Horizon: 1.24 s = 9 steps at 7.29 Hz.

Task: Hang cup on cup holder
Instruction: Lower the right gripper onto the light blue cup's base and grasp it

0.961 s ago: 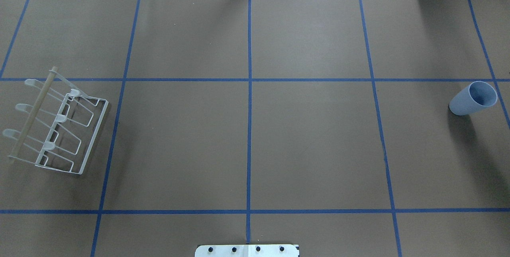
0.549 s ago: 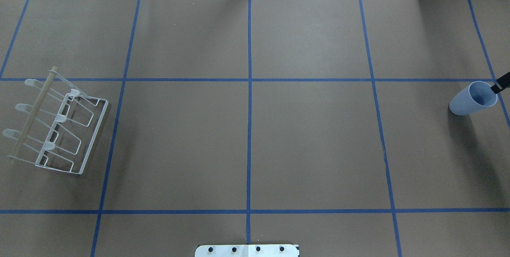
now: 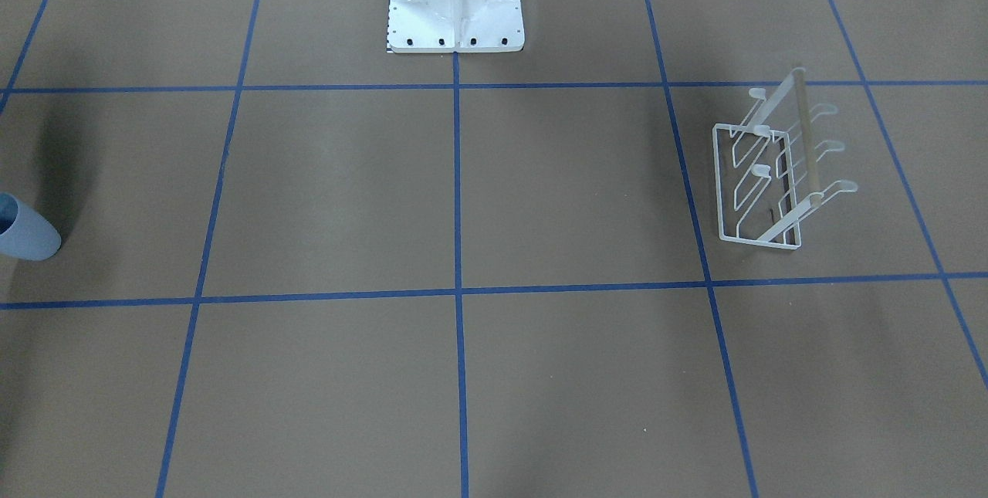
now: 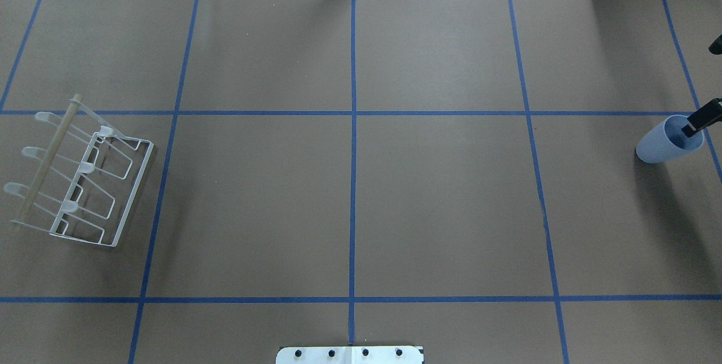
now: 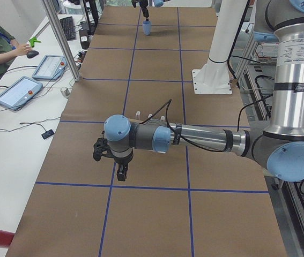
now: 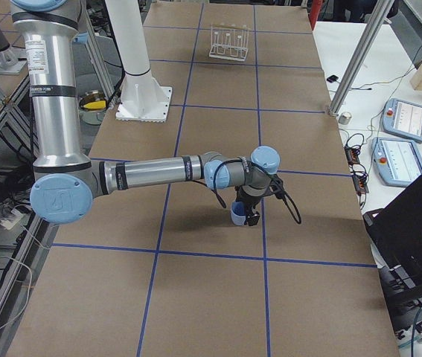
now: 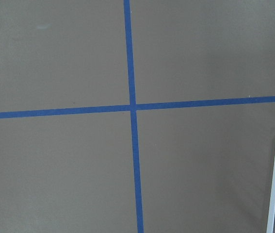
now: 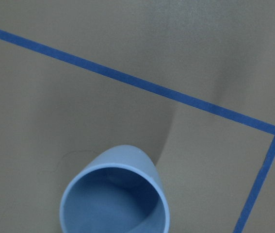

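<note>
Half-cropped right jaws, wide at cup (image 4: 655, 149) rim, left jaws' spread unreadable.

Brown table (image 4: 440, 211) with blue tape grid (image 4: 353, 183), white side desk (image 5: 7, 155), 2 tablets (image 5: 17, 92)

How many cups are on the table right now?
1. The cup stands upright near the right edge of the table in the overhead view; none hangs on the cup holder.

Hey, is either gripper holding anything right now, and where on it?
Cannot tell: the right gripper's finger is at the cup's rim, but no clamping shows.
</note>
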Motion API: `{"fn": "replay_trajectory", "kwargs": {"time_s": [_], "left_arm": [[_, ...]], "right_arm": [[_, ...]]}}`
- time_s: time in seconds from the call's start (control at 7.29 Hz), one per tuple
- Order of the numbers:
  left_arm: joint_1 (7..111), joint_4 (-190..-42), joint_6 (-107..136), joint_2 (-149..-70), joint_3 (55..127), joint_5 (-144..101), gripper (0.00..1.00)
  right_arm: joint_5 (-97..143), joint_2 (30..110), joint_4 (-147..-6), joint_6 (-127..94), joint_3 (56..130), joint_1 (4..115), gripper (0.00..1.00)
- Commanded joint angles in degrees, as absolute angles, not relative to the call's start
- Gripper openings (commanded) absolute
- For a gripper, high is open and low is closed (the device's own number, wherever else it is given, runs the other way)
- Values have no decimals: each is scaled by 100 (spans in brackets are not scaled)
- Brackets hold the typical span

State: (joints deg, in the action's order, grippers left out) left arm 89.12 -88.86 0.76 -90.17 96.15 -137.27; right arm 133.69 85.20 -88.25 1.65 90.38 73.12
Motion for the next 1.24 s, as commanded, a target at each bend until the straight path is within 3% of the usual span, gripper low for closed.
{"fn": "replay_trajectory", "kwargs": {"time_s": [0.0,0.14,0.27,0.41,0.55,0.82,1.1], "left_arm": [[8912,-8894,88,-9026,9615,-13729,99],[8912,-8955,97,-9026,9615,-13737,99],[8912,-8956,97,-9026,9615,-13729,99],[8912,-8956,97,-9026,9607,-13729,99],[8912,-8956,97,-9035,9606,-13729,99],[8912,-8956,105,-9026,9615,-13772,99],[8912,-8956,105,-9035,9615,-13773,99]], "right_arm": [[13368,8333,-8824,184,8729,7260,100],[13368,8271,-8824,185,8658,7251,100],[13359,8262,-8824,176,8631,7199,78],[13359,8253,-8816,176,8622,7163,25],[13333,8262,-8798,176,8631,7154,0],[13342,8271,-8771,184,8709,7154,0],[13612,8323,-8832,89,9382,7180,0]]}}
